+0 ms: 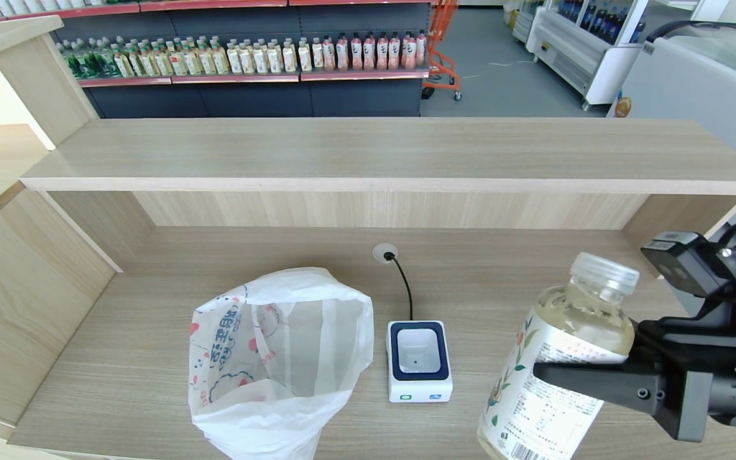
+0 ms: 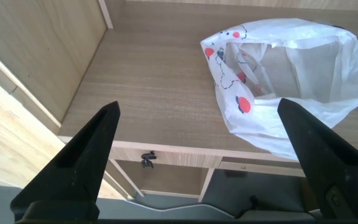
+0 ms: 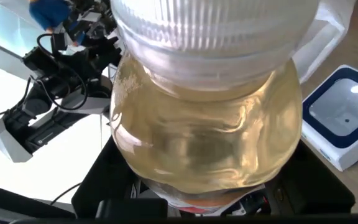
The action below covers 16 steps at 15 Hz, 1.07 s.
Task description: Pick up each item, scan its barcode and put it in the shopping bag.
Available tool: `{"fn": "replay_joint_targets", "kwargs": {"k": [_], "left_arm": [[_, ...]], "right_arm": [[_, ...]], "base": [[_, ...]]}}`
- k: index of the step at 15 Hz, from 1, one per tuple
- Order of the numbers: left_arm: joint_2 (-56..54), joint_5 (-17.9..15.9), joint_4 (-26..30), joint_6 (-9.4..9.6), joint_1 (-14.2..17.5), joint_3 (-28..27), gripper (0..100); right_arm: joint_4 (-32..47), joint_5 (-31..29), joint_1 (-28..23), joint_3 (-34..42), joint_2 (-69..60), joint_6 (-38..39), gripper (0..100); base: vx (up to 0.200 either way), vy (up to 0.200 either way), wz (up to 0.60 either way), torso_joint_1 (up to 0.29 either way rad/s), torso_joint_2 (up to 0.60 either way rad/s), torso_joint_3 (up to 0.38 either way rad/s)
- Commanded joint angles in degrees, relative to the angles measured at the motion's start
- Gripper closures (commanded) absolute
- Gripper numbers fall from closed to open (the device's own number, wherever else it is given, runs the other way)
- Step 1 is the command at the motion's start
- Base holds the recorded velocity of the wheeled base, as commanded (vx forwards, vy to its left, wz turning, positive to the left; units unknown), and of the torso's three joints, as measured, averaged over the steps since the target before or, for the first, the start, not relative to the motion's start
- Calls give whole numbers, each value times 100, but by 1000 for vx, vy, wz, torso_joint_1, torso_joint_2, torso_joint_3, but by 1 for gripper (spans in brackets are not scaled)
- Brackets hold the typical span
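With the drink bottle (image 1: 563,358) clamped by the right gripper (image 1: 575,374), left gripper (image 2: 197,109) jaws apart, its upward-facing barcode (image 1: 524,452) could be missed by the scanner (image 1: 419,361).

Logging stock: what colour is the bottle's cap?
Translucent white with ribs; the cap of the bottle shows best in the right wrist view.

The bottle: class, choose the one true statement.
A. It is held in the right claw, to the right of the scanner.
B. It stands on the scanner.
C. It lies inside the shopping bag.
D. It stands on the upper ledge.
A: the right claw grips the bottle round its label, to the right of the scanner and the shopping bag.
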Motion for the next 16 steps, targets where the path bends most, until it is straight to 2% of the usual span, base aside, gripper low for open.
{"fn": "replay_joint_targets", "kwargs": {"k": [1, 16], "left_arm": [[-2, 7, -1, -3, 0, 0, 0], [-2, 7, -1, -3, 0, 0, 0]], "right_arm": [[11, 5, 211, -2, -85, -3, 100], [11, -39, 897, -169, 662, 6, 100]], "base": [[0, 0, 0, 0, 0, 0], [0, 0, 0, 0, 0, 0]]}}
